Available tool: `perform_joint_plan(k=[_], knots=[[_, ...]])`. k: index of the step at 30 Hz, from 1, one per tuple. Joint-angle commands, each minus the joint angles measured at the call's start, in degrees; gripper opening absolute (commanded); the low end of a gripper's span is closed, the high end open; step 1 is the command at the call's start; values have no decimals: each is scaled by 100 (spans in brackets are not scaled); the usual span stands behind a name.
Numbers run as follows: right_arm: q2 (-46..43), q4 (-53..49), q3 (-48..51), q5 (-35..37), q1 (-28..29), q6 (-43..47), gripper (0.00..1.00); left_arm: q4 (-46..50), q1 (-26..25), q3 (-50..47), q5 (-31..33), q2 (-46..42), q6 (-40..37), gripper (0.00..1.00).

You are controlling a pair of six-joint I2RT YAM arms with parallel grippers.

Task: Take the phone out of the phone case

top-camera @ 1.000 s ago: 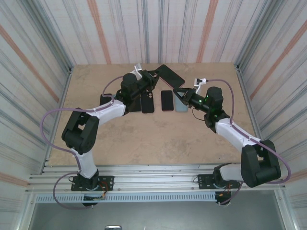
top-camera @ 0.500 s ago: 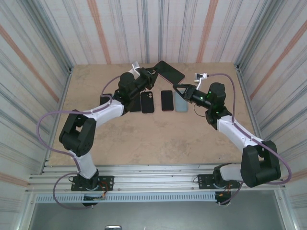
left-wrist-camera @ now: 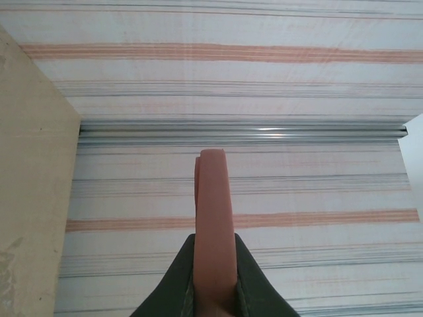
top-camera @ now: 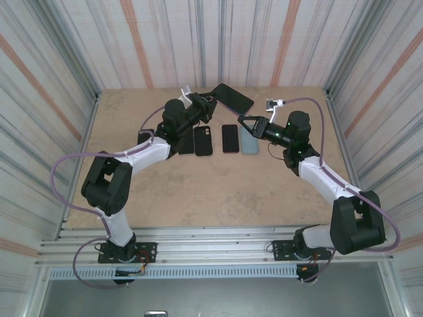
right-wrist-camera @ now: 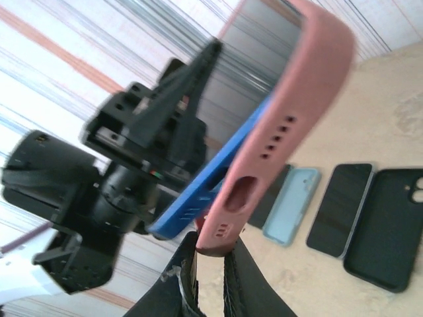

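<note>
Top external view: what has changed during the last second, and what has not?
The right tool moved away from its base, up to the raised phone, and closed on the edge of its pink case. The left tool, holding that case too, carried it slightly farther back. Unchanged: its grip, and the spare phone, dark case and pale blue case on the table.

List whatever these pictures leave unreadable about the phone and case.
Right wrist view: the top edge cuts off the pink case; the case covers much of the blue phone.
Left wrist view: the case is edge-on in the left pincer, its rim hiding the phone.
Top view: the right pincer hold is too small to read.
</note>
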State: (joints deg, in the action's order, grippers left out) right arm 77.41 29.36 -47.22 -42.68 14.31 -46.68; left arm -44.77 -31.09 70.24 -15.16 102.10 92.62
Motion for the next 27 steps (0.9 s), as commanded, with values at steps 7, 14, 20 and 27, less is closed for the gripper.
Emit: perform_joint_plan(k=[7, 14, 20, 27], knots=[[92, -681, -78, 345, -231, 458, 13, -499, -198, 447, -812, -610, -36, 0], [-200, -988, -197, -259, -518, 1105, 35, 573, 77, 452, -1135, -903, -1337, 0], [-304, -2570, -682, -1070, -596, 2906, 55, 1399, 439, 848, -1917, -920, -2577, 0], [-387, -3962, -1105, -1299, -537, 4913, 62, 2441, 613, 1270, -2826, -1054, -4921, 0]])
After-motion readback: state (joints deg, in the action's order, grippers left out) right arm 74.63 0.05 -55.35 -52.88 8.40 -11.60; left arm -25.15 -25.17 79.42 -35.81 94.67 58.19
